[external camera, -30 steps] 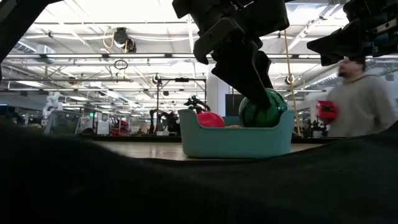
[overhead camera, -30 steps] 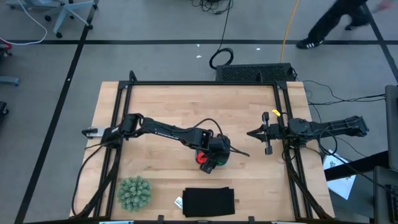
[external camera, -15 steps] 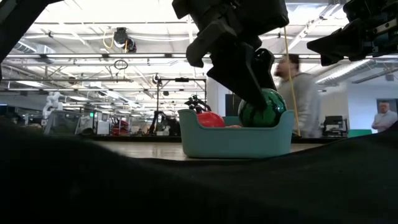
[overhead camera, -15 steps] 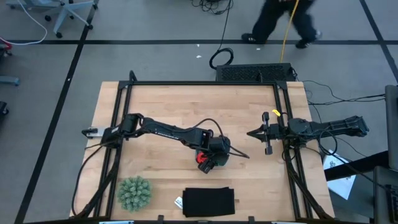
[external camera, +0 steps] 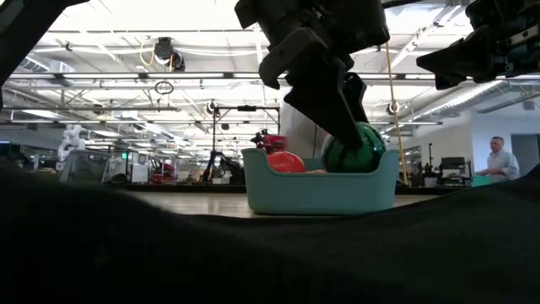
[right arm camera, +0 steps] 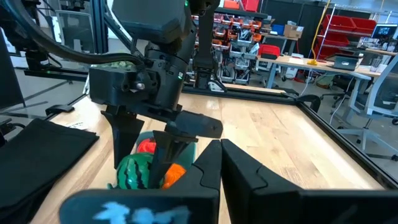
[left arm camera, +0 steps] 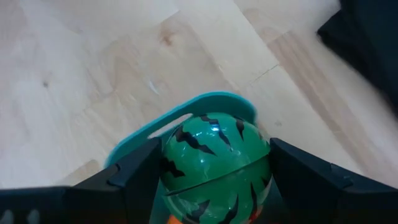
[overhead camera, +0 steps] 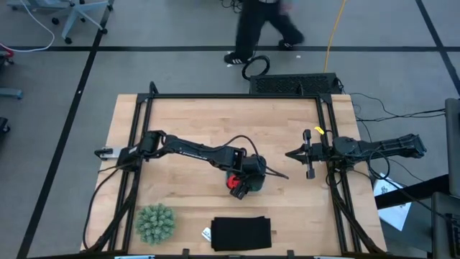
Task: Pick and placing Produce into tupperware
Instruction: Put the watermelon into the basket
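Left gripper [left arm camera: 214, 180] fingers clamped either side of the dark green striped ball [left arm camera: 214, 163], ball inside the teal tupperware [external camera: 321, 191] beside the red fruit [external camera: 287, 161] and orange ball [right arm camera: 175, 172], right gripper [overhead camera: 293, 155] parked at table's right edge, fingers closed, empty

The small shallow teal-blue plastic container [external camera: 321, 187] sits just toward four o'clock from the centre of the wooden table [overhead camera: 194, 122], under the left gripper [overhead camera: 244, 185], with the dark green striped toy ball [left arm camera: 214, 163] between that gripper's fingers, inside the container, beside the red roundish toy fruit [external camera: 286, 161] and the orange toy ball [right arm camera: 175, 173]. The large pale green spiky ball [overhead camera: 155, 222] lies at the table's seven o'clock corner, with the flat black rectangle [overhead camera: 241, 233] to its right at the six o'clock edge. The right gripper [overhead camera: 292, 154] hangs at the three o'clock side, well apart from the container.
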